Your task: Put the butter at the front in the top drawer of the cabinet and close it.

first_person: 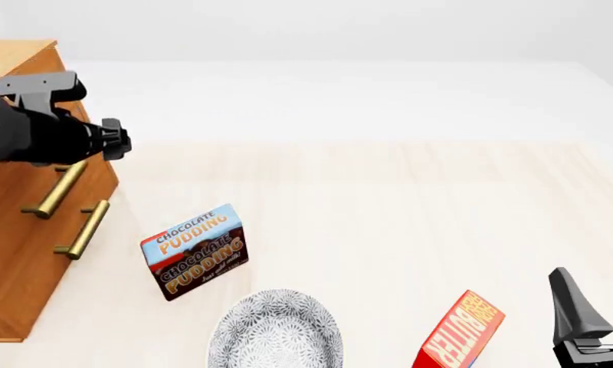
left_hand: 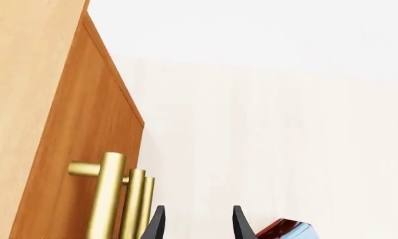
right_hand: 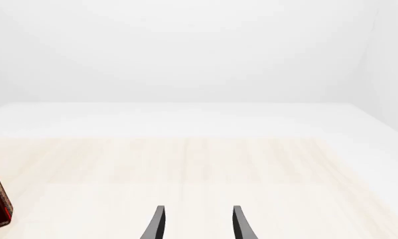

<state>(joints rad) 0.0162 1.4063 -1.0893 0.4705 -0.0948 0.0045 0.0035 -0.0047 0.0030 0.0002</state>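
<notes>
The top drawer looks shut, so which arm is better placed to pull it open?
The left. Its gripper hovers open right by the top drawer's brass handle, while the right gripper sits far across the table beside the butter.

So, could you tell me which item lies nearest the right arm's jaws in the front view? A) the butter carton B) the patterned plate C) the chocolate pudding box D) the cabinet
A: the butter carton sits just left of the right gripper at the near edge, while the plate, the chocolate pudding box and the cabinet all lie farther left.
</notes>
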